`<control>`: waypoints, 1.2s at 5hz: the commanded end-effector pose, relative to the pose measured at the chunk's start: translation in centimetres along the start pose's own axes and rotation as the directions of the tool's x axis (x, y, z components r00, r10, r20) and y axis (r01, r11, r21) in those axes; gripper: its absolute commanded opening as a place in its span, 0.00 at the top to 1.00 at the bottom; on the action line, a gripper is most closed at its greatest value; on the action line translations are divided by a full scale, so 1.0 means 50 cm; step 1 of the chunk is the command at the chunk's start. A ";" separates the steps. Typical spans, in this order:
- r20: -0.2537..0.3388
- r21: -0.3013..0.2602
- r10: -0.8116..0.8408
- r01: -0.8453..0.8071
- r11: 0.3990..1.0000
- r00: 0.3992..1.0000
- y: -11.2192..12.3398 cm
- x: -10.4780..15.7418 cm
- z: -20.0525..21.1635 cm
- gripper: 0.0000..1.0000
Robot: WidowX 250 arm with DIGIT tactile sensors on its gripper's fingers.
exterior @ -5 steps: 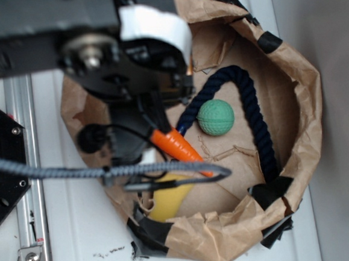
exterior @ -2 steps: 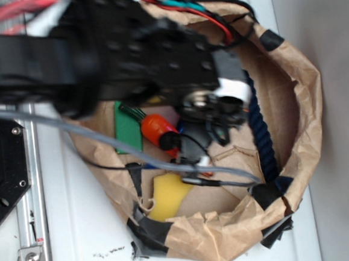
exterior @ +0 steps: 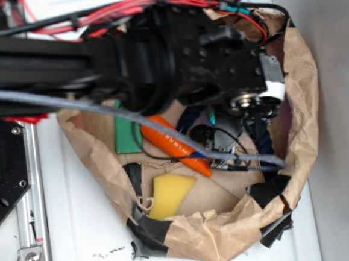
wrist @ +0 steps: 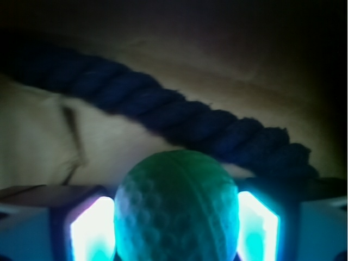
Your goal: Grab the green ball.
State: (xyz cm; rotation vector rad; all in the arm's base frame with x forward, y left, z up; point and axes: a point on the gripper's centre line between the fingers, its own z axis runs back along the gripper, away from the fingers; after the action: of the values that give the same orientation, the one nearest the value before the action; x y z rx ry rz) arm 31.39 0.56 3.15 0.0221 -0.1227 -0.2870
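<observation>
At the bottom centre of the wrist view the green ball [wrist: 176,209] sits pinched between the gripper [wrist: 175,228] jaws, a navy rope [wrist: 179,117] just behind it. Overhead, the arm hides the ball; a carrot [exterior: 177,143], green block [exterior: 128,136] and yellow sponge [exterior: 169,194] lie lower left in the paper bag [exterior: 225,238].

- Exterior cam looks straight down on us from overhead, far enough back to take in the whole paper bag [exterior: 296,66], with the arm [exterior: 157,59] covering the upper middle.
- Wrist cam sits low between the fingers [wrist: 89,231], facing forward, super close to the ball [wrist: 176,209].
- Both views share the rope [exterior: 262,137] [wrist: 179,117] on the bag floor.
</observation>
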 end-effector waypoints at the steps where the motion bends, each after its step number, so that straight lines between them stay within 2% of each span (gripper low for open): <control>1: 0.025 0.084 0.038 -0.040 0.996 0.999 -0.003 0.006 0.062 1.00; 2: 0.118 0.068 0.114 -0.123 0.990 0.986 -0.001 -0.015 0.166 1.00; 3: 0.091 0.004 0.226 -0.227 0.974 0.970 -0.010 -0.054 0.272 1.00; 4: 0.016 0.094 0.196 -0.196 0.976 0.981 -0.033 -0.072 0.378 1.00; 5: -0.039 -0.064 0.425 -0.427 0.902 0.904 -0.035 -0.098 0.406 1.00; 6: 0.071 -0.027 0.457 -0.456 0.890 0.887 -0.022 -0.085 0.399 1.00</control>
State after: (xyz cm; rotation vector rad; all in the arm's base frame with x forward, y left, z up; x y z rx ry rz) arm 24.12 0.60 21.29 -0.0265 -0.1540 0.1786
